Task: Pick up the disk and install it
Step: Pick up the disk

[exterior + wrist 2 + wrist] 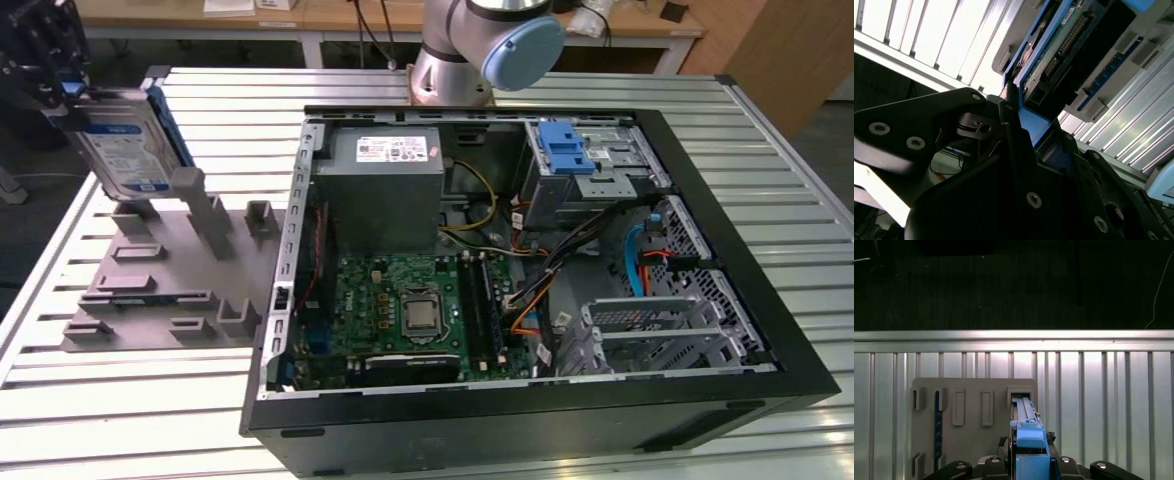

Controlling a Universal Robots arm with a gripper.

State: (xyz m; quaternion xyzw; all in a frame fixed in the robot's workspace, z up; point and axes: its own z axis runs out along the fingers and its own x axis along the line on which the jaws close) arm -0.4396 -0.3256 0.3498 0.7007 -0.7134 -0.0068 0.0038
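The disk [127, 145], a silver drive with a white-and-blue label and blue rails, hangs tilted at the exterior view's far left. My gripper [60, 85] is shut on its upper end. Its lower end sits just over the posts of the grey holder plate [147, 290]; I cannot tell whether they touch. In the first wrist view the disk [1028, 435] shows edge-on, blue handle nearest, over a slot of the holder plate [974, 440]. In the second wrist view the black fingers [1014, 140] clamp the blue rail, with the disk [1064, 45] and its circuit-board side beyond them.
The open computer case [747, 250] lies on the slatted metal table [134, 420], to the holder's right. Inside it are a grey power supply [387, 190], the motherboard [400, 310], a drive cage with a blue latch bracket [567, 150] and metal bays [667, 320]. The arm's base [467, 50] stands behind.
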